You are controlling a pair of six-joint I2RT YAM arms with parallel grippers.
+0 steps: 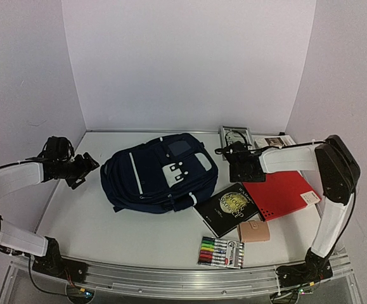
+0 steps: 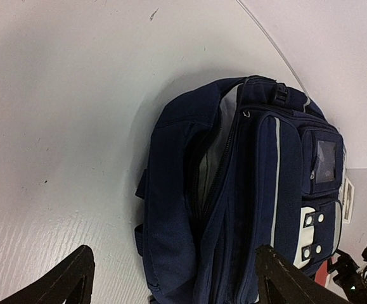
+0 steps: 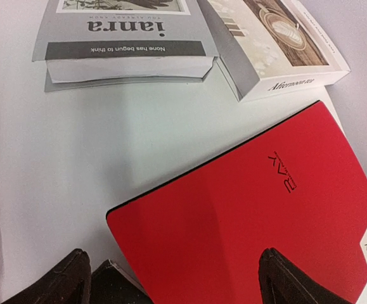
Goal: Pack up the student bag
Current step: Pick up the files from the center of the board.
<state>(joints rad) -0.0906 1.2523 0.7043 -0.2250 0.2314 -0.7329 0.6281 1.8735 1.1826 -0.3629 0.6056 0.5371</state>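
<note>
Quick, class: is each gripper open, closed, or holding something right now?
Left gripper: open, holding nothing.
Right gripper: open, holding nothing, over the red notebook.

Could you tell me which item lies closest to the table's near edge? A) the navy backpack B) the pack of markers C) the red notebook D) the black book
B: the pack of markers lies nearest that edge, in front of the black book and red notebook; the navy backpack sits farther back.
</note>
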